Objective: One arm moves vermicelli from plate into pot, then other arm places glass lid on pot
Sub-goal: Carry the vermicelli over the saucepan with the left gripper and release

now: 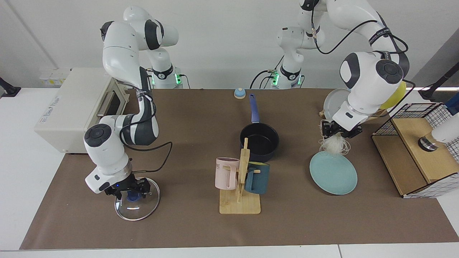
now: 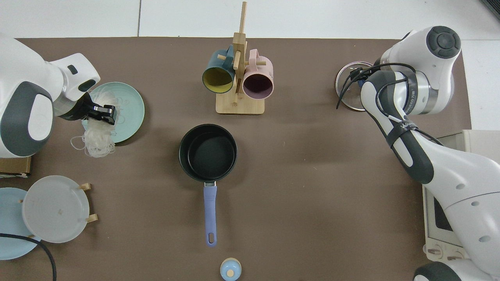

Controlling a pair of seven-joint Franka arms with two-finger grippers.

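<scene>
Left hand (image 1: 335, 133) clamped on vermicelli (image 1: 334, 144), lifted clear of plate (image 1: 333, 173) | carry high, release over mid-bench pot (image 1: 259, 141) | right hand (image 1: 128, 189) astride glass lid (image 1: 137, 204) knob, grip unclear.

Pink mug (image 1: 226, 173): letters "ME" legible, rest hidden. Arm straps, white appliance (image 1: 71, 107) label: print too small to read.

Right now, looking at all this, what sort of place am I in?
Most likely a robotics lab staged as a kitchen. Two white robot arms stand at a paper-covered table set with a saucepan, a mug rack and upright plates, against bare white walls.
</scene>
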